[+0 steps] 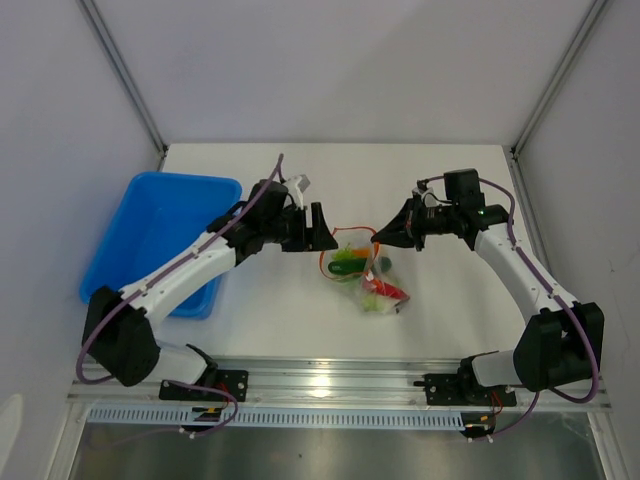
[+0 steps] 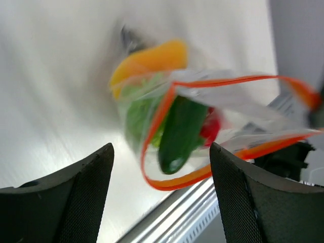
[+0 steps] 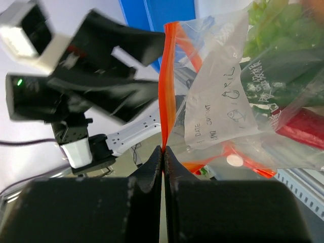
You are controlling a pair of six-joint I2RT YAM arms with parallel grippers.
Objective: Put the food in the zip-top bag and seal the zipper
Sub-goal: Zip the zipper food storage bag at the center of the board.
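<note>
The clear zip-top bag (image 1: pixel 368 280) hangs just above the table's middle with the food inside: a dark green cucumber (image 2: pixel 179 134), a red chili (image 2: pixel 211 129), an orange-yellow piece (image 2: pixel 152 58) and leafy greens (image 2: pixel 136 114). Its orange-red zipper (image 2: pixel 172 182) gapes in an open loop. My right gripper (image 3: pixel 163 148) is shut on one end of the zipper (image 3: pixel 167 76), holding the bag's right corner up. Facing the bag's mouth from the left, my left gripper (image 2: pixel 161 149) stands open, its fingers (image 2: pixel 86 192) apart and gripping nothing. From above, the left gripper (image 1: pixel 325 230) and right gripper (image 1: pixel 382 236) flank the bag.
A blue plastic tray (image 1: pixel 160 230) sits at the left of the table, beside the left arm. A metal rail (image 1: pixel 330 385) runs along the near edge. Bare white table surrounds the bag.
</note>
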